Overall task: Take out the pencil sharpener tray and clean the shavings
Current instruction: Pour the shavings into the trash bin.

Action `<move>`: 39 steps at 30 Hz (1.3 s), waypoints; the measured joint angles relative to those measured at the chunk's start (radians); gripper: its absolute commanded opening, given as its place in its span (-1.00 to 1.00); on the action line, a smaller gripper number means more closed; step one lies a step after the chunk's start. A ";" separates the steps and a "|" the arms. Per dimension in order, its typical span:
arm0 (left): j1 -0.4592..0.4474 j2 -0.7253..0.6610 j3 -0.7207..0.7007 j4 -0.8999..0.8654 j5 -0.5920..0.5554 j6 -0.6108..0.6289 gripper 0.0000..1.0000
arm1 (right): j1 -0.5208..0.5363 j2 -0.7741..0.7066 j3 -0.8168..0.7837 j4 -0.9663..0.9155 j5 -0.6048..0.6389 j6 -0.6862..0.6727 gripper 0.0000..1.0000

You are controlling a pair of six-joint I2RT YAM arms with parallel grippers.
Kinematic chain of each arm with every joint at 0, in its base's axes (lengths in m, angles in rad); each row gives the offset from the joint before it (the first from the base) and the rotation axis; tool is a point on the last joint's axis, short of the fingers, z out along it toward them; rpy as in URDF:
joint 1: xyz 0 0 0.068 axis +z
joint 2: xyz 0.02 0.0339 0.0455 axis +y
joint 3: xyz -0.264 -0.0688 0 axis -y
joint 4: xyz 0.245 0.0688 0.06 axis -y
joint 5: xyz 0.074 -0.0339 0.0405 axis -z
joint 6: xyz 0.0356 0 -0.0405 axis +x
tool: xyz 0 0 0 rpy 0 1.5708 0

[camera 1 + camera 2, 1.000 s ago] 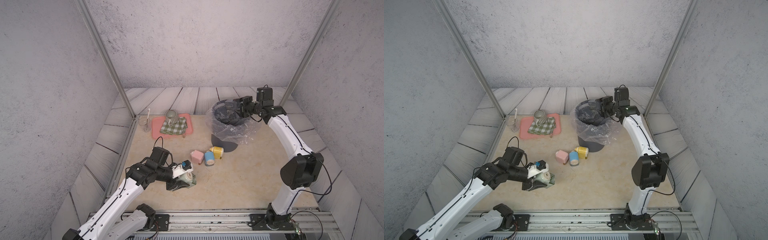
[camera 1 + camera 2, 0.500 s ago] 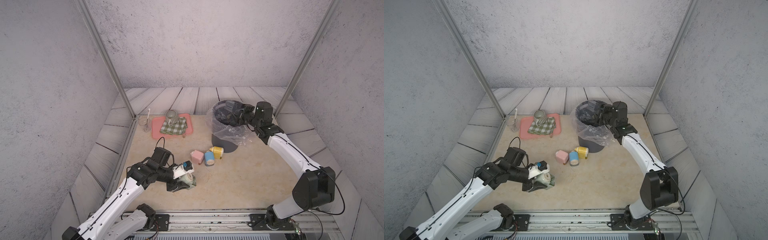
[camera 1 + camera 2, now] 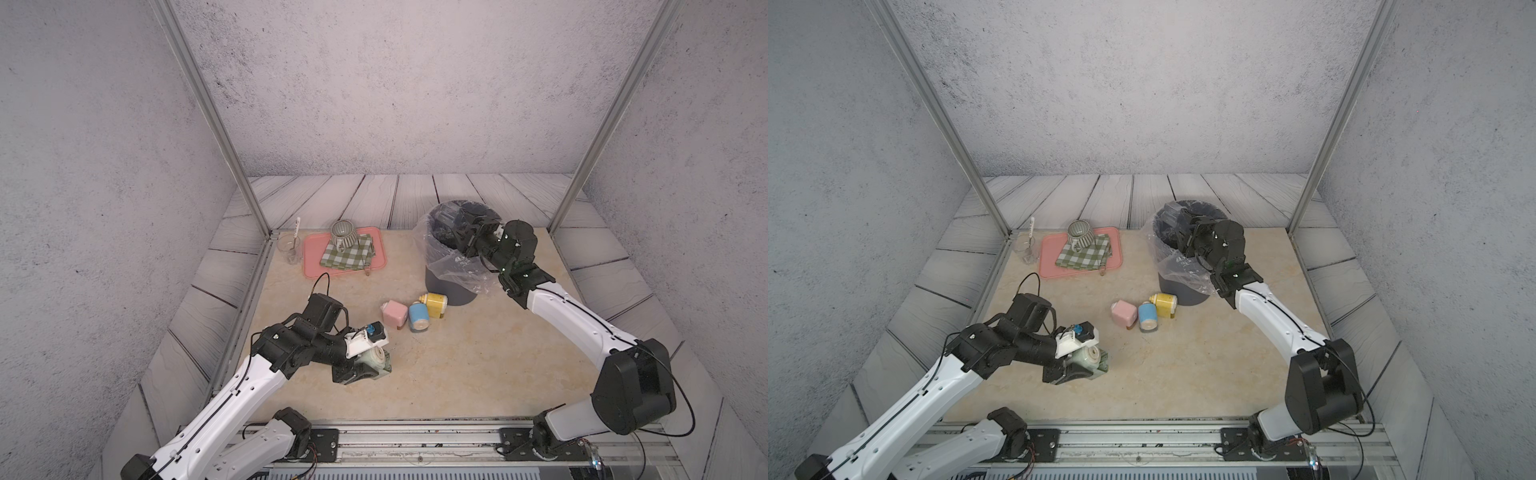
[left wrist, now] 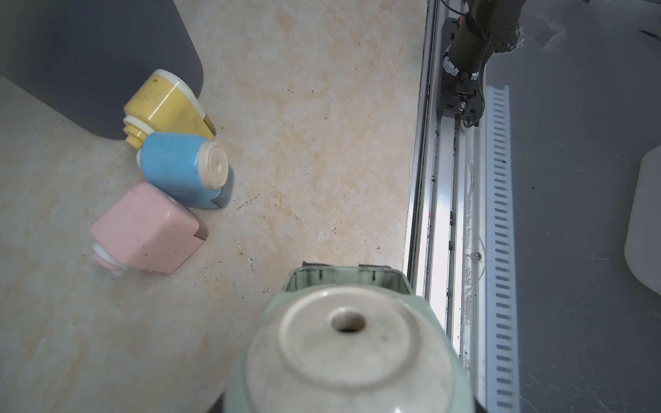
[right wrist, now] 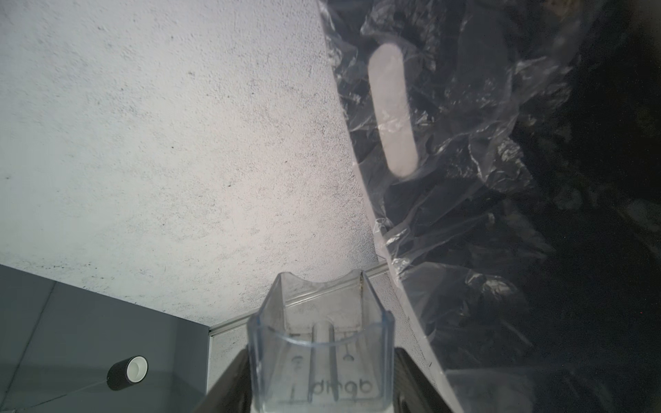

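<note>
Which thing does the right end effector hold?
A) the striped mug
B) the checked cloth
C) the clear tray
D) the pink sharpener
C: the right wrist view shows the clear tray between the jaws of the right end effector.

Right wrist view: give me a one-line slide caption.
Right gripper holds the clear sharpener tray at the mouth of the bag-lined bin.

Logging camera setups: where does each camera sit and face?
Top views: above front rail, looking down and back; both arms show.
Left wrist: on left arm, facing across table; green sharpener close, right arm's base beyond.
Right wrist: on right arm, facing bin and wall; right pincer grips tray.
Left wrist and top views share the pink sharpener.
</note>
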 measured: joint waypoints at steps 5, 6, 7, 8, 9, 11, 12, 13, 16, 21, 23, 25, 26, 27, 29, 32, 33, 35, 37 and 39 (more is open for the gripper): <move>-0.002 0.000 0.003 -0.011 -0.008 0.000 -1.00 | -0.002 -0.003 0.002 0.003 0.000 0.002 -1.00; -0.002 0.000 0.003 -0.015 -0.008 0.000 -1.00 | -0.003 -0.007 0.003 -0.009 0.000 0.002 -1.00; -0.002 0.000 0.003 -0.017 -0.010 0.000 -1.00 | -0.005 -0.013 0.002 -0.014 0.001 0.002 -1.00; -0.004 0.000 0.004 -0.021 -0.011 0.000 -1.00 | -0.008 -0.022 0.000 -0.014 0.001 0.003 -1.00; -0.005 0.000 0.004 -0.023 -0.011 0.001 -1.00 | -0.013 -0.031 0.003 -0.024 0.001 0.003 -1.00; -0.005 -0.002 0.004 -0.027 -0.013 0.002 -1.00 | -0.027 -0.056 0.024 -0.090 -0.002 0.003 -1.00; -0.005 -0.003 0.004 -0.028 -0.015 0.002 -1.00 | -0.038 -0.069 0.035 -0.113 -0.004 0.004 -1.00; -0.005 -0.003 0.004 -0.029 -0.016 0.002 -1.00 | -0.049 -0.079 0.040 -0.110 -0.007 0.004 -1.00; -0.005 -0.003 0.004 -0.029 -0.018 0.002 -1.00 | -0.077 -0.092 0.089 -0.145 -0.025 0.005 -1.00; -0.005 -0.004 0.004 -0.027 -0.017 0.001 -1.00 | -0.095 -0.099 0.117 -0.172 -0.068 0.006 -1.00; -0.005 -0.005 0.004 -0.025 -0.017 0.002 -1.00 | -0.098 -0.100 0.111 -0.189 -0.087 0.006 -1.00; -0.005 -0.005 0.006 -0.025 -0.017 0.002 -1.00 | -0.101 -0.100 0.097 -0.182 -0.105 0.006 -1.00; -0.005 -0.005 0.008 -0.025 -0.017 0.002 -1.00 | -0.103 -0.100 0.100 -0.208 -0.113 0.003 -1.00; -0.005 -0.005 0.010 -0.026 -0.017 0.002 -1.00 | -0.108 -0.100 0.107 -0.241 -0.118 0.002 -1.00; -0.005 -0.005 0.013 -0.025 -0.017 0.004 -1.00 | -0.117 -0.101 0.111 -0.255 -0.133 0.003 -1.00; -0.005 -0.005 0.014 -0.025 -0.017 0.005 -1.00 | -0.127 -0.101 0.114 -0.280 -0.149 0.000 -1.00; -0.005 -0.005 0.014 -0.026 -0.017 0.005 -1.00 | -0.130 -0.101 0.113 -0.282 -0.156 0.002 -1.00; -0.005 -0.005 0.015 -0.026 -0.017 0.005 -1.00 | -0.131 -0.101 0.116 -0.289 -0.161 -0.003 -1.00; -0.005 -0.005 0.015 -0.026 -0.017 0.006 -1.00 | -0.134 -0.101 0.128 -0.317 -0.169 0.000 -1.00; -0.005 -0.003 0.016 -0.026 -0.017 0.006 -1.00 | -0.132 -0.109 0.097 -0.250 -0.182 0.004 -1.00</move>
